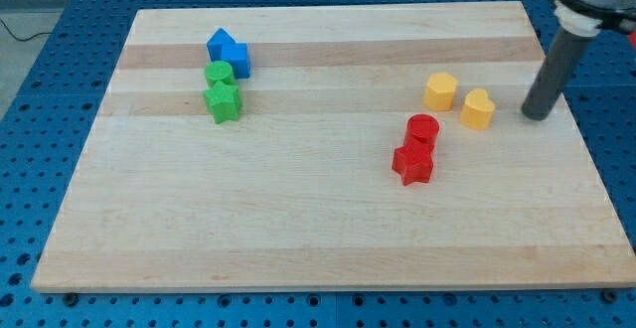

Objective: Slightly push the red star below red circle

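Observation:
The red star [411,162] lies right of the board's middle, touching the red circle [422,129] just above it in the view. My tip [537,115] stands near the board's right edge, well to the right of and above both red blocks. It touches no block. The nearest block to it is the yellow heart [478,108] on its left.
A yellow hexagon [440,90] sits left of the yellow heart. At the upper left a blue block [221,44] and a second blue block [238,60] stand together, with a green circle [219,74] and a green star [224,101] just below them. The wooden board [298,229] ends close to my tip on the right.

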